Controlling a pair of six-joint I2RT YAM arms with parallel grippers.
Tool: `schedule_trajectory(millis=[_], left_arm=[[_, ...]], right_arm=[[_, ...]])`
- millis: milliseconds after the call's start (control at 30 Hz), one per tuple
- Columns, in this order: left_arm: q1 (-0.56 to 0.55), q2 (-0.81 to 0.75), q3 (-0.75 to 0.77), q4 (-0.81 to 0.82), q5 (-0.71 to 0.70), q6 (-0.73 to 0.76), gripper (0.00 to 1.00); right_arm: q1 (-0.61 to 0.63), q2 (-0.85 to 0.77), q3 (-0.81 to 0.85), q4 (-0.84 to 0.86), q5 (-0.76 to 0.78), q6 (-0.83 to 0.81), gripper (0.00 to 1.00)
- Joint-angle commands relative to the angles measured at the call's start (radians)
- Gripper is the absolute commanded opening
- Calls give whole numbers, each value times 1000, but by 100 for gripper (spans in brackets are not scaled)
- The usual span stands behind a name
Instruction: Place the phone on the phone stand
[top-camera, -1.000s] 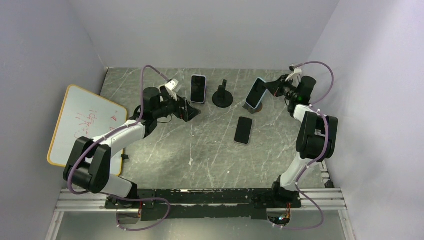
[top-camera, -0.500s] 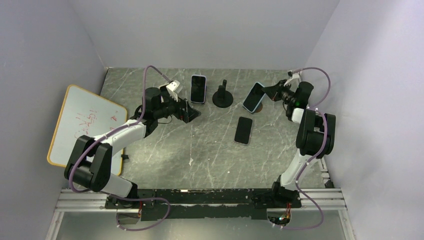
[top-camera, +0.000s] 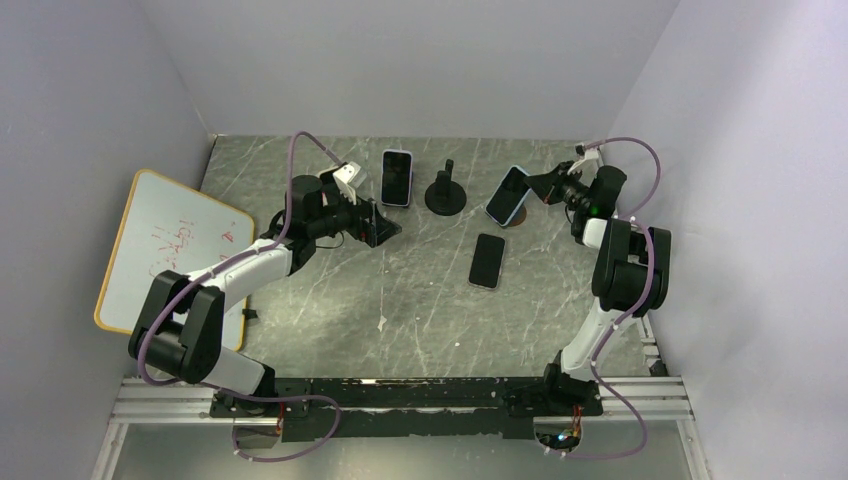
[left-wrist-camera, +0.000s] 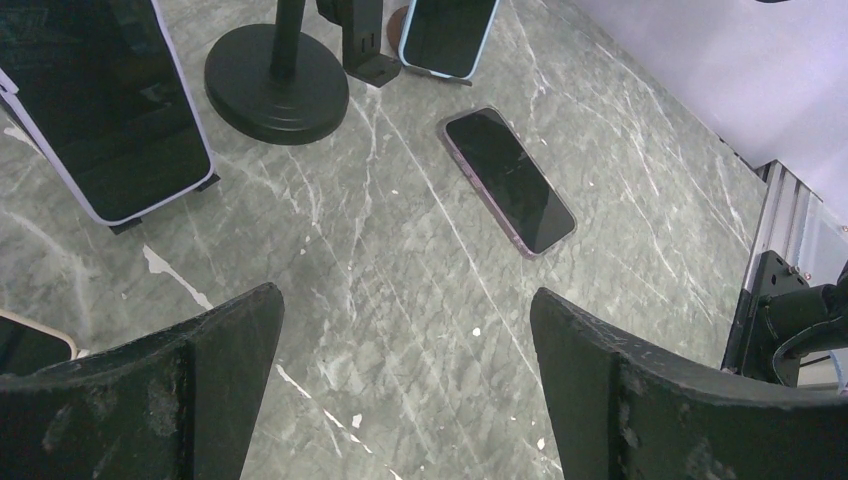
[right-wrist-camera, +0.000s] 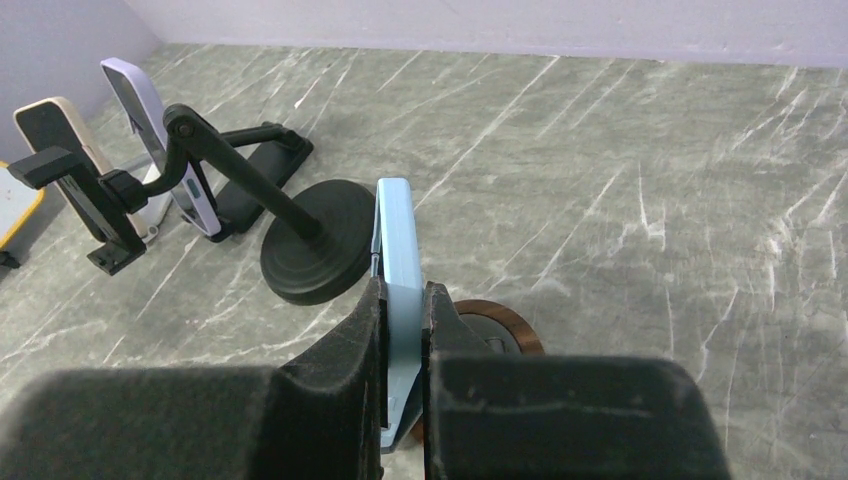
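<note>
My right gripper (top-camera: 541, 186) is shut on a light blue phone (top-camera: 508, 195), pinched edge-on between the fingers in the right wrist view (right-wrist-camera: 398, 262). The phone tilts over a round brown-rimmed stand (right-wrist-camera: 510, 326) at the back right. A dark phone (top-camera: 487, 260) lies flat on the table and shows in the left wrist view (left-wrist-camera: 508, 180). My left gripper (top-camera: 385, 228) is open and empty, well above the table left of centre. An empty black stand with a round base (top-camera: 445, 193) stands between the arms, also in the left wrist view (left-wrist-camera: 276, 68).
A lavender phone (top-camera: 397, 177) stands on a stand at the back. A beige phone behind the empty stand's clamp shows in the right wrist view. A whiteboard (top-camera: 165, 247) lies at the left. Walls close the back and sides.
My right gripper has lowered the blue phone a little over its stand in the last second. The left gripper has barely moved.
</note>
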Motion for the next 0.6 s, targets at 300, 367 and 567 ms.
schedule_trajectory(millis=[300, 367, 567], left_arm=[[-4, -15, 9, 5, 16, 11, 97], [-3, -16, 8, 6, 16, 11, 97], [-4, -18, 6, 5, 16, 12, 97]], right_arm=[[-15, -47, 11, -1, 21, -27, 0], [-16, -46, 11, 9, 14, -18, 0], [-17, -50, 14, 6, 5, -16, 0]])
